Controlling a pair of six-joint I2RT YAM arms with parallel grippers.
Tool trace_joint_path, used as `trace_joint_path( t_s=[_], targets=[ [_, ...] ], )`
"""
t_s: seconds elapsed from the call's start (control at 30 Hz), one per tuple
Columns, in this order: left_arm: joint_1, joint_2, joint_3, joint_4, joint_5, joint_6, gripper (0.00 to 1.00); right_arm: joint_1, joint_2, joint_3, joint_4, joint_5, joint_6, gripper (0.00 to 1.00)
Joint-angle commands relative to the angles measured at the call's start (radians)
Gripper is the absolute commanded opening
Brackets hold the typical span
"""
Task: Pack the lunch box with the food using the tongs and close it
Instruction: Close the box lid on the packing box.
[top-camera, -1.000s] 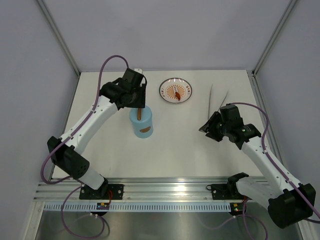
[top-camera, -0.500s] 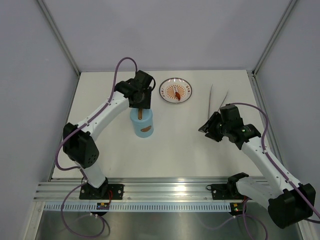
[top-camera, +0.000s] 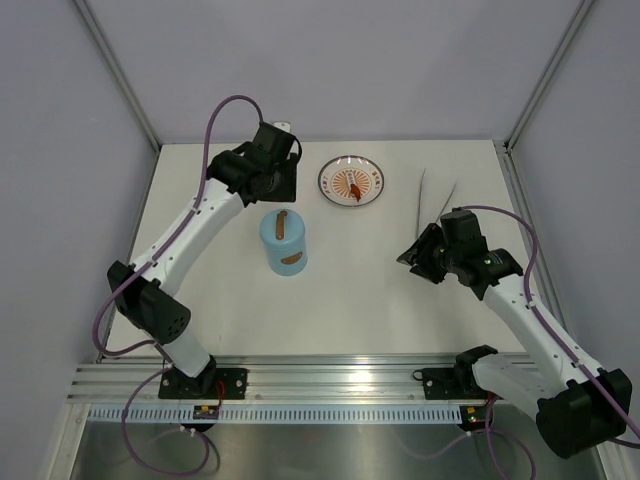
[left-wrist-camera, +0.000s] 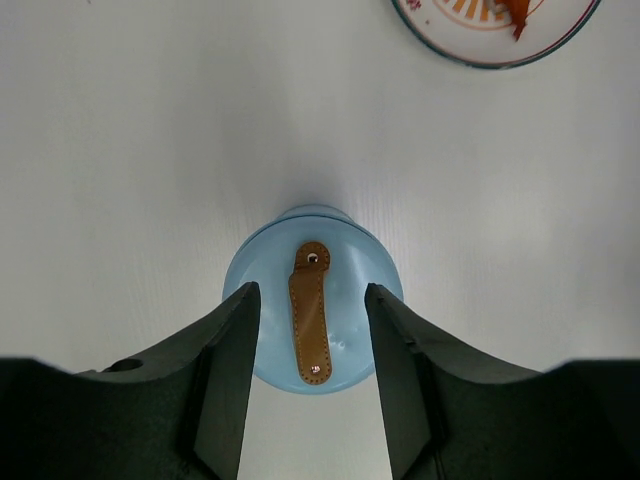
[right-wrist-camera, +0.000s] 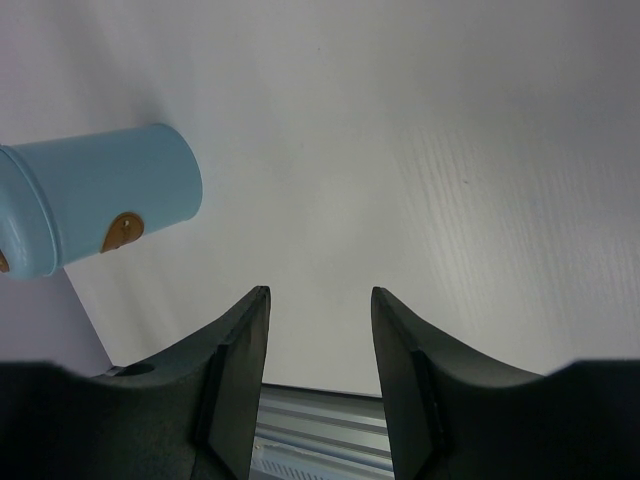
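Left claw (left-wrist-camera: 310, 293) half-open, empty, hanging centred over lunch box (top-camera: 283, 243), fingers straddling its lid (left-wrist-camera: 350, 290), probably to press it. Plate (top-camera: 328, 176) with leftover food (top-camera: 354, 186) to its right. Right claw (right-wrist-camera: 318, 300) parted, empty; tongs (top-camera: 422, 195) just beyond.

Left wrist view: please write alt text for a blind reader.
A light-blue lunch box, lid on, with a brown strap across the top, seen from above on a white table. The left hand holds its dark fingers open above it; a plate edge shows top right.
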Motion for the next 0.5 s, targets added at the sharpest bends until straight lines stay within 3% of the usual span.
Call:
trace_joint_path(
  t_s=[0.0,0.13,0.37,0.47],
  targets=[
    [-0.004,-0.07,0.064,0.001,-0.033,0.011,0.5,-0.009,-0.018,0.01,0.019,-0.01,0.003,0.52],
    [-0.004,-0.045,-0.006,0.009,-0.021,-0.018,0.5,-0.009,-0.008,0.008,0.025,-0.016,0.003,0.52],
    [-0.005,-0.036,-0.325,0.135,0.071,-0.11,0.48,-0.009,-0.013,0.003,0.019,-0.012,-0.001,0.52],
    [-0.005,-0.03,-0.312,0.103,0.079,-0.12,0.45,-0.007,-0.011,0.008,0.013,-0.015,-0.006,0.52]
  ],
)
